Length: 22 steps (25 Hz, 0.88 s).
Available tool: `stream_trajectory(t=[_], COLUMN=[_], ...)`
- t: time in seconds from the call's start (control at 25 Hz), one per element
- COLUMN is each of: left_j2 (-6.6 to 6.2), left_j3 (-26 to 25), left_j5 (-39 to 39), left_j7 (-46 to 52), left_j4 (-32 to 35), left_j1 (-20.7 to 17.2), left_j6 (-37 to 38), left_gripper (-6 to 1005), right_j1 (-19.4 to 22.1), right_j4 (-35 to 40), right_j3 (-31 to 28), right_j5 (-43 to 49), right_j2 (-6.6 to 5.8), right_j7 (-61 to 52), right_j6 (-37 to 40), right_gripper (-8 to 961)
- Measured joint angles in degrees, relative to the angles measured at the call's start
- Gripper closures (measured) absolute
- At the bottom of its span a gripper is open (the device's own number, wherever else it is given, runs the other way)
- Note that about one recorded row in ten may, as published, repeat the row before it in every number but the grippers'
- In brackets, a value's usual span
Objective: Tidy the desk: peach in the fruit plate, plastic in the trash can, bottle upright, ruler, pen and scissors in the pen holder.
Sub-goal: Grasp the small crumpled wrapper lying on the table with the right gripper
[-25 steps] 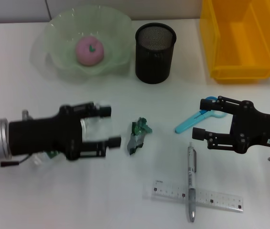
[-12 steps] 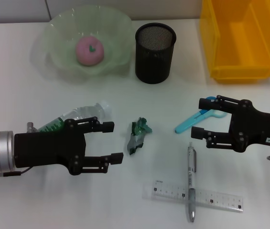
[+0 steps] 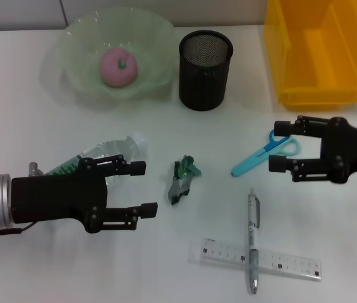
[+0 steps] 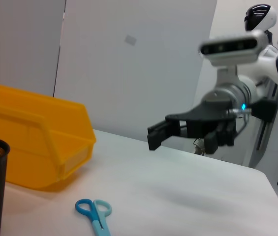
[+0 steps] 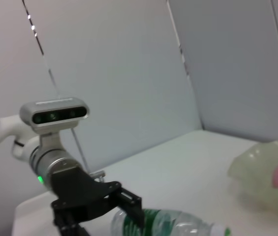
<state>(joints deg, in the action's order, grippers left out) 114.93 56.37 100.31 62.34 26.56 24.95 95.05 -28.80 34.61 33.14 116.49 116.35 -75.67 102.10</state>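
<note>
The pink peach (image 3: pixel 119 66) lies in the green fruit plate (image 3: pixel 77 44) at the back left. The clear bottle (image 3: pixel 102 154) lies on its side, just behind my left gripper (image 3: pixel 144 188), which is open and empty. The green plastic wrapper (image 3: pixel 183 178) lies right of that gripper. Blue scissors (image 3: pixel 263 154) lie just left of my open, empty right gripper (image 3: pixel 278 145). The pen (image 3: pixel 253 240) lies across the clear ruler (image 3: pixel 263 259) at the front. The black mesh pen holder (image 3: pixel 205 62) stands at the back middle. The bottle also shows in the right wrist view (image 5: pixel 173 223).
A yellow bin (image 3: pixel 320 50) stands at the back right, beside the pen holder. In the left wrist view the bin (image 4: pixel 35 142), the scissors (image 4: pixel 95 212) and the right gripper (image 4: pixel 166 132) show. The right wrist view shows the left gripper (image 5: pixel 124 201) and the plate (image 5: pixel 257 167).
My left gripper has moved slightly down and toward the front, so more of the bottle now shows. My right gripper has moved right and back, uncovering the scissors' handles.
</note>
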Motion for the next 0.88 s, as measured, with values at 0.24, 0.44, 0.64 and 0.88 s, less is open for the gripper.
stream_trajectory(t=[0.24,0.44,0.64,0.88], left_j2=[-0.42,-0.68,-0.88,-1.52], left_j3=[0.0,0.2,-0.1,-0.5], left_j5=[0.0,0.1,0.3,0.4], left_j7=[0.3,0.5,1.2,1.6], left_j4=[0.0,0.1,0.6,1.1], left_j1=[-0.2,-0.3,-0.2,0.0], left_j6=[0.1,0.4,0.5,0.0], left_gripper=[198,198,198,198], right_j1=[-5.8,-12.7,-16.8,-19.0], right_j4=[11.5,13.1,13.5,14.7], right_j3=[4.4,7.8,12.0,19.0], right_j5=[7.1,14.4,18.1,18.4], right_j2=[-1.45,-2.23,-1.80,0.07], right_j7=[-15.4,-20.4,-21.6,-22.4], right_j6=[4.9,5.4,2.7,-2.5], right_gripper=[137,137,136,136])
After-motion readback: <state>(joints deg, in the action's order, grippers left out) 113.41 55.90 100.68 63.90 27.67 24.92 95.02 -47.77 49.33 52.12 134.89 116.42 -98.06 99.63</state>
